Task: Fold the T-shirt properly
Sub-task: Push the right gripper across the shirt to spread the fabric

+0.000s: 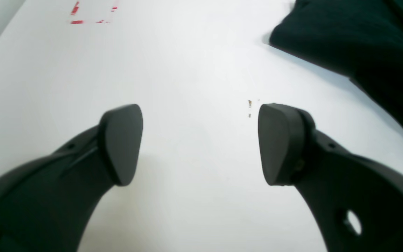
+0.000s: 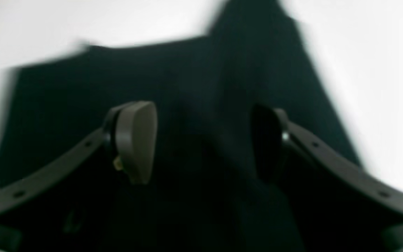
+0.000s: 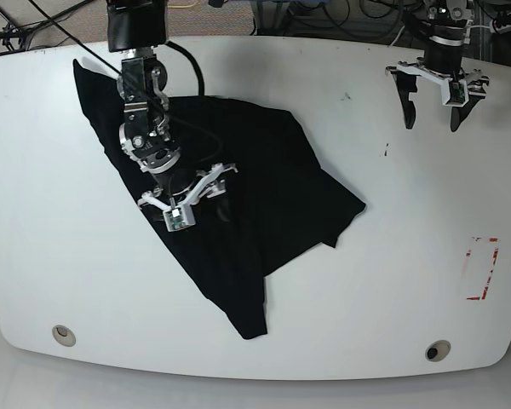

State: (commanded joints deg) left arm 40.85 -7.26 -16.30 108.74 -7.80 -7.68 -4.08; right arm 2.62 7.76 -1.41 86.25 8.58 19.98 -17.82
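1. The light is bright and even, and the white table point(image 3: 392, 281) looks almost washed out.
2. The right wrist view is strongly blurred; the T-shirt point(image 2: 201, 80) has smeared edges there and no detail.
3. The left wrist view is sharper, with soft shadows at lower centre.
4. The base view bends at its edges.

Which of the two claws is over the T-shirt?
The right claw, open above the black T-shirt. The left claw, also open, hangs over bare white table.
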